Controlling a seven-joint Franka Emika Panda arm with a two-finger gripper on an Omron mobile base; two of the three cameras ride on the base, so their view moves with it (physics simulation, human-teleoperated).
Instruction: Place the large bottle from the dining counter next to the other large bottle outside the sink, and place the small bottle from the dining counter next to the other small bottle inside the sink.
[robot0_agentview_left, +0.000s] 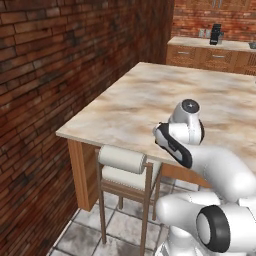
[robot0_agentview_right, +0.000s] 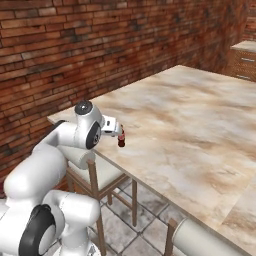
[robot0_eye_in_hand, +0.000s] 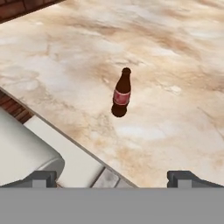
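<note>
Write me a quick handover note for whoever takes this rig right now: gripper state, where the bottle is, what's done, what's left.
Gripper: open, empty, above the dining counter's near edge, aimed at the bottle.
Bottle: dark with a red label, upright on the dining counter near that edge, above the stool, untouched. Which of the two sizes it is I cannot tell.
Done: nothing moved yet.
Left: grasp this bottle, carry it to its match at the sink, then do the same with the other bottle.
</note>
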